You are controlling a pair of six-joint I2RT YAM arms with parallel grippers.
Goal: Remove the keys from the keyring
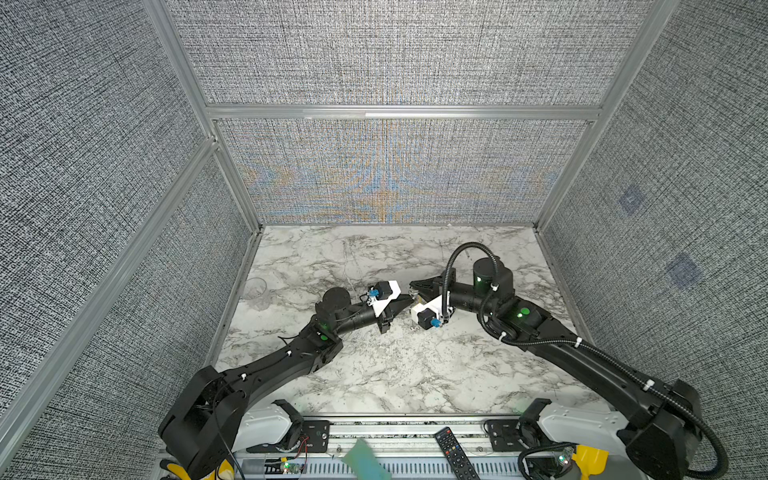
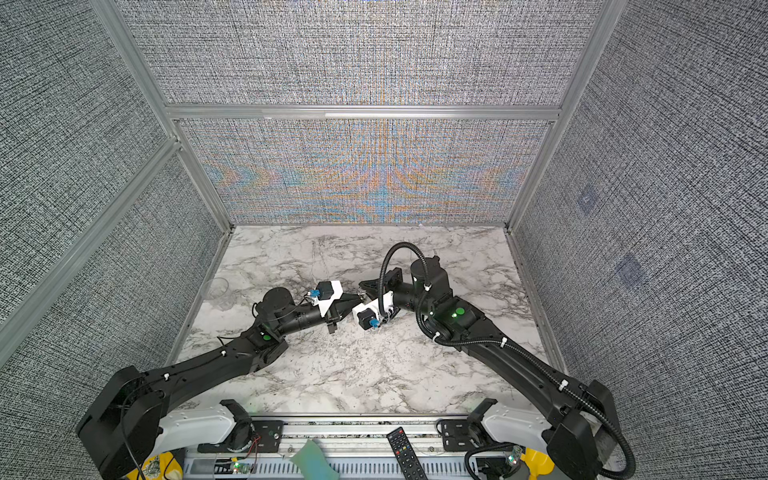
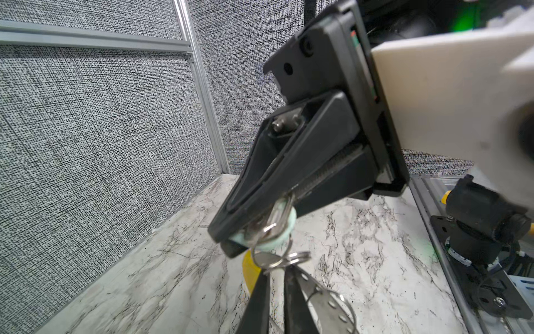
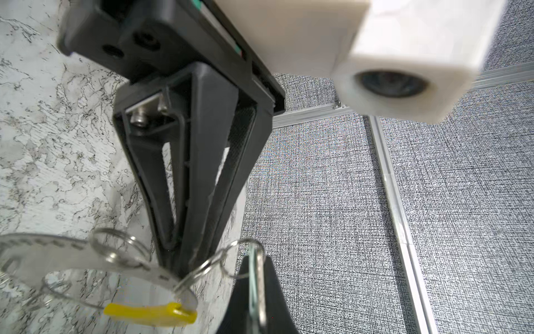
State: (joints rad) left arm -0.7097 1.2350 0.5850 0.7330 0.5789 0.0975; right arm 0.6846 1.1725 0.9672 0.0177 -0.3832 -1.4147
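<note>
Both grippers meet above the middle of the marble table. My right gripper (image 4: 257, 269) is shut on the pale mint-green head of a key (image 4: 255, 289), seen edge-on between its fingers. In the left wrist view the right gripper (image 3: 231, 244) clamps that green key head (image 3: 291, 221). A small metal ring (image 3: 291, 258) links the key to the keyring. The keyring's grey perforated band (image 4: 52, 245) and yellow section (image 4: 150, 313) hang below. My left gripper (image 4: 177, 267) is shut on the keyring where ring and band meet. In both top views the left gripper (image 1: 405, 297) and right gripper (image 1: 417, 286) nearly touch.
A clear glass cup (image 1: 255, 289) stands at the table's left edge. A black remote control (image 1: 455, 455) lies on the front rail, next to a pale green object (image 1: 365, 459). Grey fabric walls with aluminium frames enclose three sides.
</note>
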